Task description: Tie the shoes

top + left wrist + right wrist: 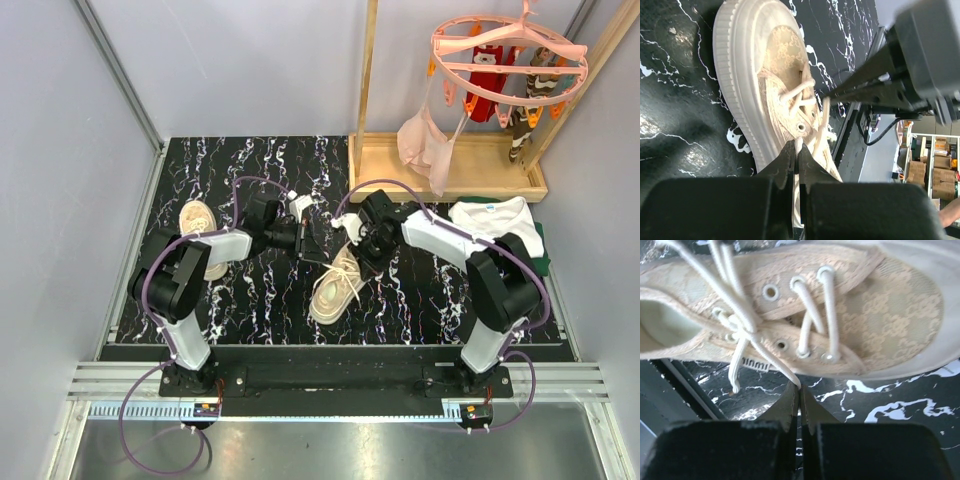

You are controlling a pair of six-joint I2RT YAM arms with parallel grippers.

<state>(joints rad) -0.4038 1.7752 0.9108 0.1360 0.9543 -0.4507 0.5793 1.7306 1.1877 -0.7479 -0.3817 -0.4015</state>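
Note:
One beige shoe [335,287] lies in the middle of the black marbled mat, its white laces pulled up and back. The second shoe [199,227] lies at the left, partly behind the left arm. My left gripper [311,244] is just left of the middle shoe; in the left wrist view it [799,149] is shut on a white lace [821,125] beside that shoe [755,75]. My right gripper [352,250] is just to its right; in the right wrist view it [800,390] is shut on the other lace [767,352] below that shoe [880,320]. The laces cross in a loose knot [740,330].
A wooden rack base [450,165] stands at the back right, with a pink hanger [510,50] of small garments above it. A white and green cloth [495,220] lies beside the right arm. The mat's near edge [340,350] borders the arm bases.

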